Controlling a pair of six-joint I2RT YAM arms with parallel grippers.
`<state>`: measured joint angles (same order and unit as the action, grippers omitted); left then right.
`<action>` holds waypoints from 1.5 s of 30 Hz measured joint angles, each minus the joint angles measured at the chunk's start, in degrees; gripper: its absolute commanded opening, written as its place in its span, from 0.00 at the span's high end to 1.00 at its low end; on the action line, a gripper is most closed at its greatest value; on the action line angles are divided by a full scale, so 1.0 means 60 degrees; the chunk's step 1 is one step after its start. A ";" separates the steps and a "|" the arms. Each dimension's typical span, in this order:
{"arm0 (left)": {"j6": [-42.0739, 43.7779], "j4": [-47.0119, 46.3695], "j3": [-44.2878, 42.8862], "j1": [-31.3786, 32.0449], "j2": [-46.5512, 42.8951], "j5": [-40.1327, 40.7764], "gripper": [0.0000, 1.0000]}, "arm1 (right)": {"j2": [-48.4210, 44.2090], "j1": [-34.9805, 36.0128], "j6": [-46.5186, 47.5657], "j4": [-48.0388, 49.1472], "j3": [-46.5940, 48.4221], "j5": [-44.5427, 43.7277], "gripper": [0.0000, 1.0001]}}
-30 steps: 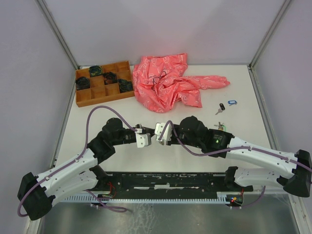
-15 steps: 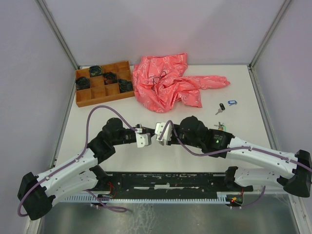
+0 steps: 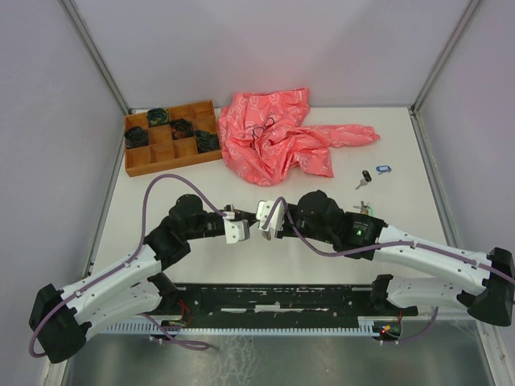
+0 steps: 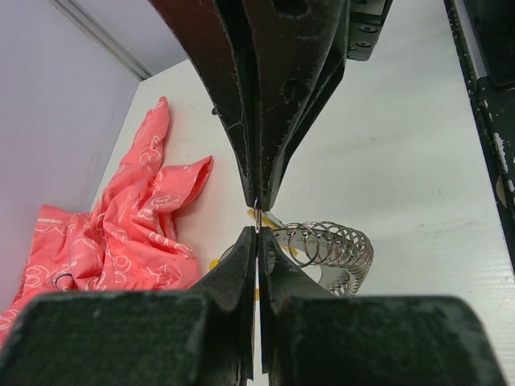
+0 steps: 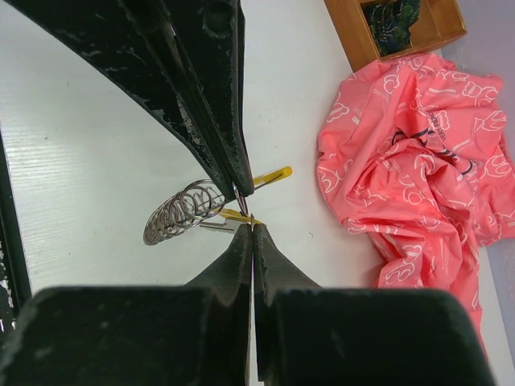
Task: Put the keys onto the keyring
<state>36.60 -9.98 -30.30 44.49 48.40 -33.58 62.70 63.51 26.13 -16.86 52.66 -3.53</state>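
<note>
The keyring is a coil of silvery wire loops held between the two grippers at table centre; it also shows in the right wrist view. My left gripper is shut on a thin wire end of it. My right gripper is shut on the same wire, tip to tip with the left one. A yellow tag and a silver key blade show beside the coil. A black-tagged key, a blue-tagged key and a green-tagged key lie on the table at the right.
A crumpled pink cloth lies at the back centre. A wooden compartment tray holding dark coiled bundles stands at the back left. The enclosure walls rise on both sides.
</note>
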 measured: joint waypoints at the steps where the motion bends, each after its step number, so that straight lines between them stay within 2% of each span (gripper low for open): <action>1: 0.0000 0.0000 0.0000 0.0000 0.0000 0.0000 0.97 | 0.0000 -0.0004 -0.0004 0.0000 0.0000 0.0004 0.99; 45: -0.0055 -0.0007 0.0000 0.0000 0.0069 0.0004 0.97 | -0.0015 -0.0033 -0.0073 -0.0066 0.0000 0.0229 0.99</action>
<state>36.27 -10.02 -30.30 44.49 48.82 -33.56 62.61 63.31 25.69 -17.26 52.66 -2.15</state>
